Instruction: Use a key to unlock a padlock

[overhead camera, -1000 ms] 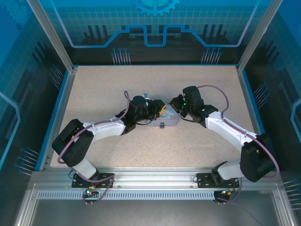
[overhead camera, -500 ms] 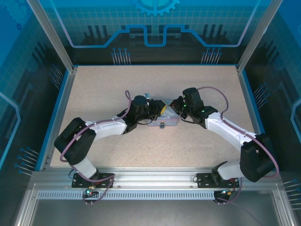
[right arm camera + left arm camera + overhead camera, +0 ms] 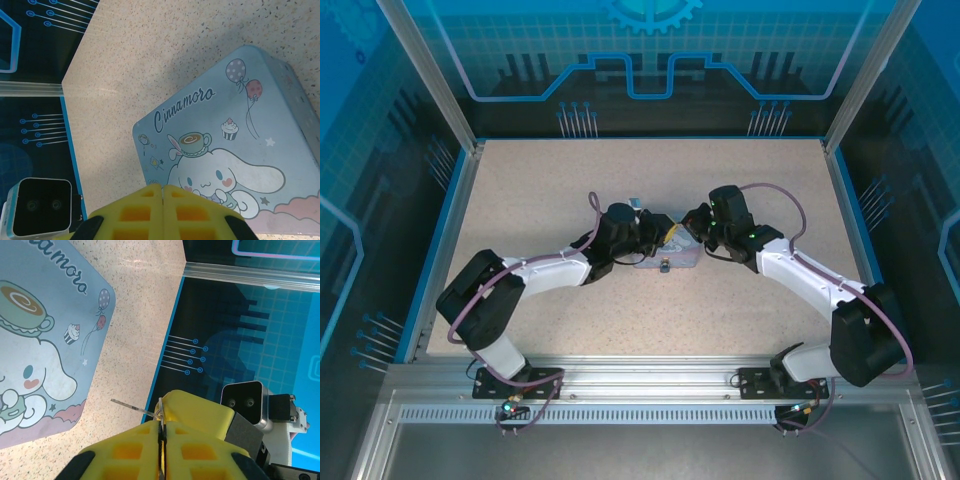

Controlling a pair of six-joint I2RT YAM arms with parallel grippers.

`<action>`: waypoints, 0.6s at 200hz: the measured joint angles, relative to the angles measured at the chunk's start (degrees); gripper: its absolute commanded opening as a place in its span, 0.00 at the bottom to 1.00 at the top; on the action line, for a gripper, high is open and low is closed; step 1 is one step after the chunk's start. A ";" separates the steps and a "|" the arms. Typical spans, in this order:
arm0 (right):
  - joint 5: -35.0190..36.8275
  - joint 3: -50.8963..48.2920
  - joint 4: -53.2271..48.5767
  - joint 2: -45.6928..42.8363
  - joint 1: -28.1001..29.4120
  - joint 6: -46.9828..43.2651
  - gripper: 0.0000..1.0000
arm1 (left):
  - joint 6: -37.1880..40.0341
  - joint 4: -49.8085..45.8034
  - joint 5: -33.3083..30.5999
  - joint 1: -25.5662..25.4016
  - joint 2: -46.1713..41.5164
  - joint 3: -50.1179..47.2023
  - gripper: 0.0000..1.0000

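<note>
Speckled beige tabletop (image 3: 620, 180): tiny dark metal padlock (image 3: 663, 266) at 6 o'clock of pale blue cartoon-printed rectangular tin (image 3: 680, 256). Left gripper (image 3: 161, 422) pinches a thin silvery key (image 3: 131, 406); right gripper (image 3: 162, 189) closed on it too. Padlock likely rigid, light, slippery: clamp its body flanks.

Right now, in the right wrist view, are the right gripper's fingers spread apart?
No, the right gripper is shut: its yellow fingers meet with no gap, the pale blue tin beyond them.

Tin (image 3: 682, 256) on table (image 3: 620, 180) centre, left hand (image 3: 663, 229) at its left, right hand (image 3: 689, 221) at its right, padlock (image 3: 664, 265) before it.
</note>
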 measured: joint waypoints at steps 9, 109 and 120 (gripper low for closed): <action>0.02 0.00 0.02 0.00 -0.04 0.00 0.00 | 0.04 0.02 -0.09 0.00 0.00 0.00 0.00; -11.78 -4.33 1.88 -7.78 -11.96 -9.66 0.60 | 19.32 -10.78 11.39 6.40 -2.03 6.25 0.00; -16.24 -4.96 3.13 -7.23 -14.08 -12.02 0.60 | 24.26 -14.01 14.67 8.00 -2.40 9.07 0.00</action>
